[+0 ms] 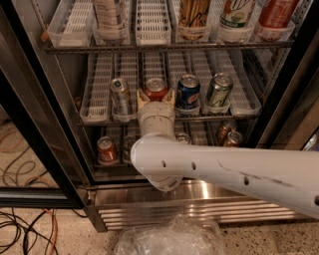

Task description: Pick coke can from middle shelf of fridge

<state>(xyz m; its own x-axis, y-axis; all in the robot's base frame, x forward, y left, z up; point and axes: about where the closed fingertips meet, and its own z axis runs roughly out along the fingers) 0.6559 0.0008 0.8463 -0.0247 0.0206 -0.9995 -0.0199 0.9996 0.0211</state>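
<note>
The red coke can (156,88) stands upright in a white lane tray at the front of the middle shelf (99,97) of the open fridge (199,196). My gripper (156,96) reaches in at the shelf's front edge. Its two pale fingers (142,97) stand one on each side of the can's lower body, spread apart. The white wrist and arm (224,169) hide the bottom of the can and the shelf edge below it.
A silver can (120,96) stands just left of the coke can. A blue Pepsi can (188,92) and a green-and-silver can (218,90) stand to its right. Bottles (110,15) fill the rack above, cans (106,149) the rack below. The black door frame (35,129) is at left, cables (25,229) lie on the floor.
</note>
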